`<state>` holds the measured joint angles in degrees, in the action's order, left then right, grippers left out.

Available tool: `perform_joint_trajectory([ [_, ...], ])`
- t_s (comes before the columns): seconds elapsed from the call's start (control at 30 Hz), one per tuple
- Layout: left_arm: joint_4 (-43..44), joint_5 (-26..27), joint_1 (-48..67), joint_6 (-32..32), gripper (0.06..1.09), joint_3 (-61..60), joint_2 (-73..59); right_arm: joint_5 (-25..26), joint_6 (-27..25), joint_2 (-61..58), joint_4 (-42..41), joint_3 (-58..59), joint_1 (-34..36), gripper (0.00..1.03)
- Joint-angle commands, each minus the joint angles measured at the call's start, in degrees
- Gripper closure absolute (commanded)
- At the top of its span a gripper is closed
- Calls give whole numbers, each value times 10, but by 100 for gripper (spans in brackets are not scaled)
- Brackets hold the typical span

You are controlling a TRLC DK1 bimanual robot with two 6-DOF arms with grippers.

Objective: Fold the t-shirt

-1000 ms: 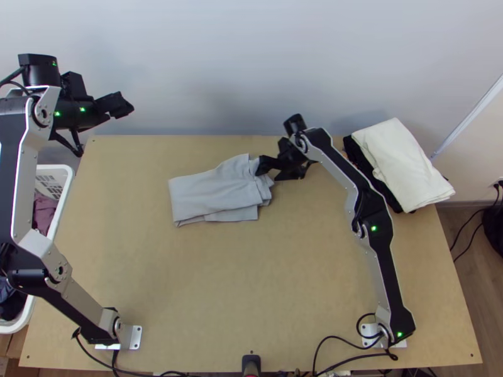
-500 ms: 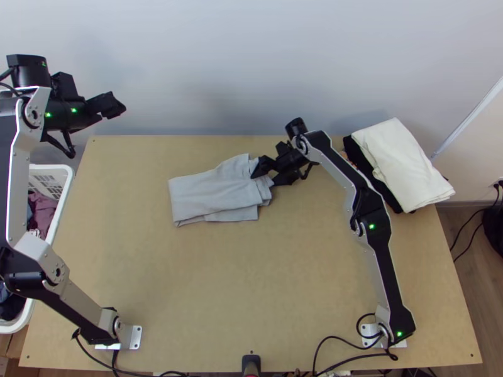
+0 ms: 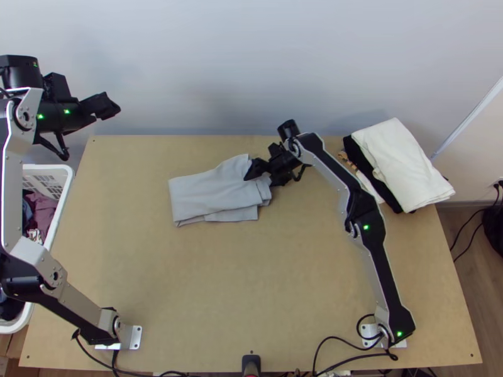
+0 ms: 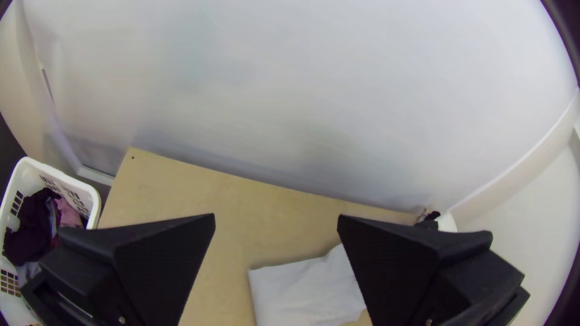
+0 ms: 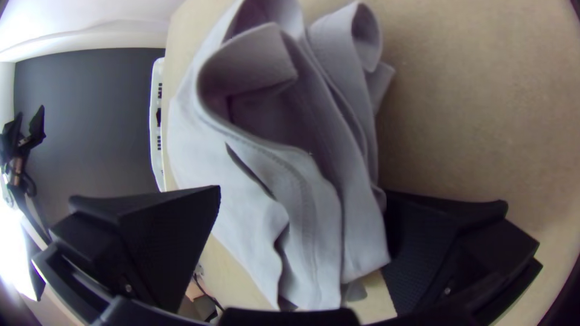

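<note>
A light grey t-shirt [image 3: 214, 193] lies folded into a compact bundle on the table's far middle, its right end in loose layers. At that end is my right gripper [image 3: 259, 177], low over the cloth. In the right wrist view, the right gripper [image 5: 302, 223] stands open, the layered end of the t-shirt [image 5: 254, 163] between its wide-apart fingers. My left gripper [image 3: 112, 107] is up beyond the table's far left corner, away from the shirt. The left wrist view shows the left gripper [image 4: 277, 218] open and holding nothing, the t-shirt [image 4: 308, 290] on the table below.
A stack of folded clothes with a cream one [image 3: 402, 164] on top lies at the table's far right corner. Left of the table stands a white basket [image 3: 63, 179] with clothes in it. Bare wood [image 3: 251, 283] stretches in front of the shirt.
The right gripper has moved left, further onto the shirt's right end. My left gripper has drifted a little to the left. The shirt lies as before.
</note>
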<state>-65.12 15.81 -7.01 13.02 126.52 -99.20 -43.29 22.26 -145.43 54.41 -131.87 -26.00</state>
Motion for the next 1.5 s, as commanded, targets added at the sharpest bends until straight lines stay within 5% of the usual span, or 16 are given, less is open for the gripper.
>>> perform_joint_trajectory([
  [0.0, -7, 3, -8, -5, 10, 2, 23, 8, 2, -25, -4, -15, -23, 4],
  [0.2, -7, 4, -12, -7, 10, 2, 22, 29, 2, -32, -9, -17, -50, 6],
  [0.3, -7, 4, -12, -7, 10, 2, 22, 28, 5, -33, -6, -16, -56, 20],
  [0.37, -7, 4, -12, -7, 10, 2, 22, 28, 16, -34, -5, -16, -57, 46],
  [0.47, -7, 4, -14, -7, 10, 2, 23, 56, 14, -15, -2, -11, -56, 101],
  [1.0, -10, 20, -26, -8, 10, 0, 30, 135, -6, 266, -21, 19, 14, 100],
  [1.47, -11, 35, -41, -10, 10, -13, 44, 226, 42, 399, -147, 39, 194, 100],
])
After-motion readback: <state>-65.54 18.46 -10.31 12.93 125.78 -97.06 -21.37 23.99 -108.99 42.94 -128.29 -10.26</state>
